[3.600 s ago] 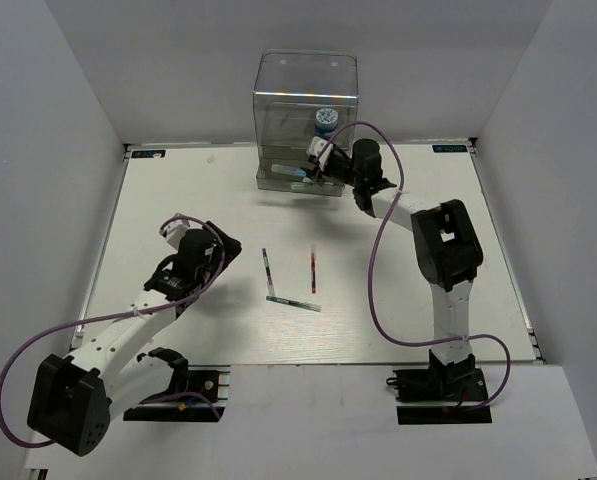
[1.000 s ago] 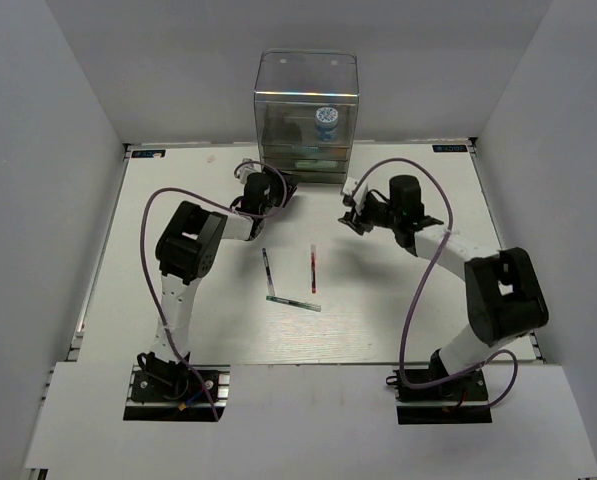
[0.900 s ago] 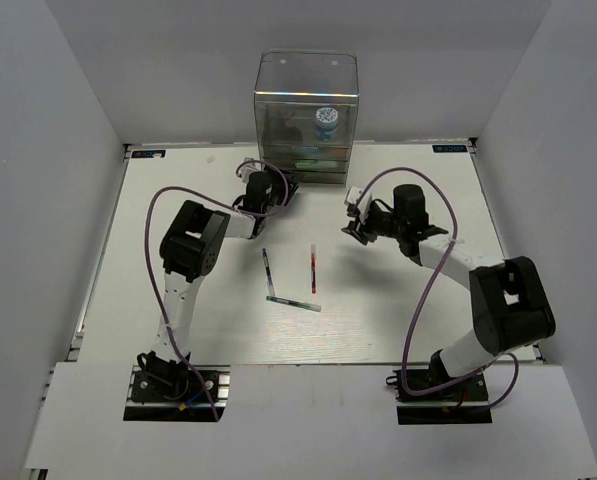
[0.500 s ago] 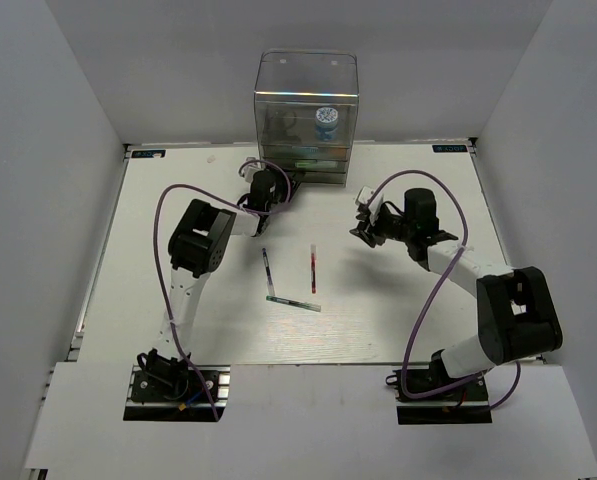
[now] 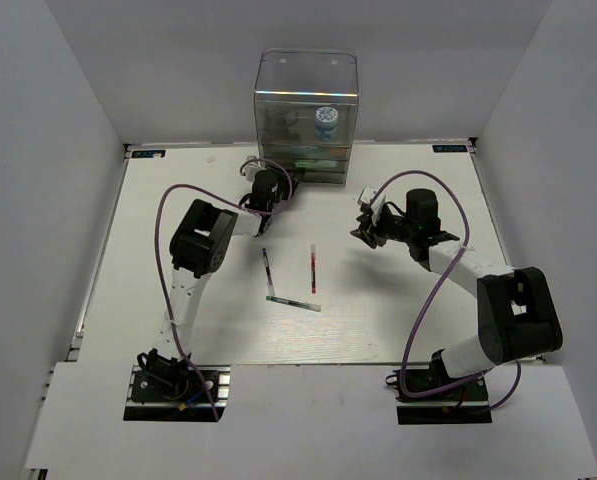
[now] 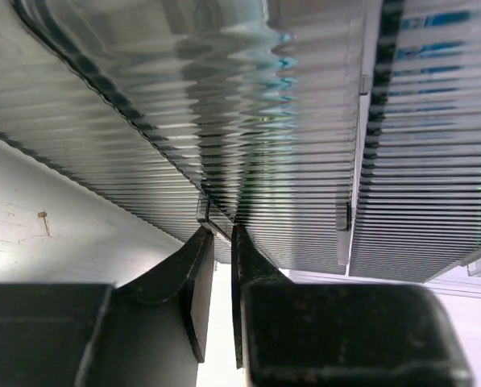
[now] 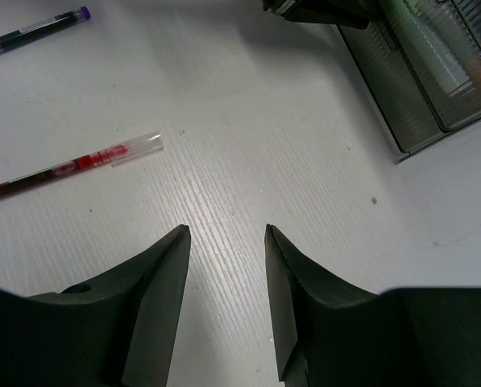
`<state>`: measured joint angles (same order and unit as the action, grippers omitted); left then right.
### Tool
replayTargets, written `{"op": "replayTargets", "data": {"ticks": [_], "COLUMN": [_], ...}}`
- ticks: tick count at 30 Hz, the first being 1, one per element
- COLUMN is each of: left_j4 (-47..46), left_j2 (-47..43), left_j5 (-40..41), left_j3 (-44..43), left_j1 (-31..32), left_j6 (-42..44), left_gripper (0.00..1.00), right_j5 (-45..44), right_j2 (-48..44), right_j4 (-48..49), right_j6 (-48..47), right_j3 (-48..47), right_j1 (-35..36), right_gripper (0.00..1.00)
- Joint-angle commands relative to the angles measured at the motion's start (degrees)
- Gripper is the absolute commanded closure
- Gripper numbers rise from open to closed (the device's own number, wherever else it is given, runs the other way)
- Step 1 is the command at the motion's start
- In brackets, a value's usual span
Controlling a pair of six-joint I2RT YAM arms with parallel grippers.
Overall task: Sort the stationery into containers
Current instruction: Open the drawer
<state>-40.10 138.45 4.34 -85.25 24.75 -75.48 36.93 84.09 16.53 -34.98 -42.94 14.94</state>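
Note:
The clear organiser (image 5: 306,100) stands at the back, with the blue-and-white tape roll (image 5: 326,118) in its upper compartment. My left gripper (image 5: 277,179) is at its lower drawers; in the left wrist view the left gripper (image 6: 221,232) is shut on a small clear drawer tab (image 6: 210,214) on the ribbed drawer front (image 6: 288,145). My right gripper (image 7: 226,232) hangs open over bare table, empty, right of the red pen (image 7: 71,168). The red pen (image 5: 313,268), dark pen (image 5: 267,268) and green pen (image 5: 293,302) lie mid-table.
The dark pen (image 7: 35,31) lies at the far left of the right wrist view, and the organiser's drawer corner (image 7: 433,81) at its upper right. White walls enclose the table (image 5: 158,250) on three sides.
My left gripper's jaws have come together on the drawer tab. My right gripper has moved right and well away from the organiser, staying open.

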Motion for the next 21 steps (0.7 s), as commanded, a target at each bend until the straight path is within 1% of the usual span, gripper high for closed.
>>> {"op": "replayTargets", "data": {"ticks": [1,2,5,6,7,16,19,21], "left_j4": [-0.5,-0.5,-1.2,-1.2,-1.7,-3.5,-4.8,-6.5], "left_j2": [0.0,0.0,0.0,0.0,0.0,-2.5,-4.2,-5.6], "left_j5": [3.3,3.3,3.3,3.3,3.3,2.1,0.0,0.0], "left_j3": [-1.0,-1.0,-0.4,0.3,0.4,5.7,9.0,12.8], "left_j1": [-0.5,-0.5,0.0,0.0,0.0,0.0,0.6,0.6], "left_j6": [0.4,0.4,0.4,0.4,0.4,0.4,0.4,0.4], "left_gripper": [0.77,0.82,0.90,0.98,1.00,1.00,1.00,1.00], "right_j5": [1.7,1.7,1.7,1.8,1.9,2.5,2.9,3.3], "right_j2": [-1.1,-1.3,-1.1,-1.3,-1.3,-1.3,-1.2,-1.0], "right_j4": [1.7,1.7,1.6,1.4,1.5,0.9,0.5,-0.2], "right_j6": [0.8,0.9,1.0,1.1,1.1,1.4,0.7,0.3], "right_j3": [0.2,0.2,0.2,0.2,0.4,0.4,0.2,0.1], "right_j1": [-0.3,-0.3,-0.3,-0.3,-0.3,-0.2,-0.1,-0.1], "right_gripper": [0.52,0.52,0.52,0.52,0.52,0.52,0.52,0.52]}}
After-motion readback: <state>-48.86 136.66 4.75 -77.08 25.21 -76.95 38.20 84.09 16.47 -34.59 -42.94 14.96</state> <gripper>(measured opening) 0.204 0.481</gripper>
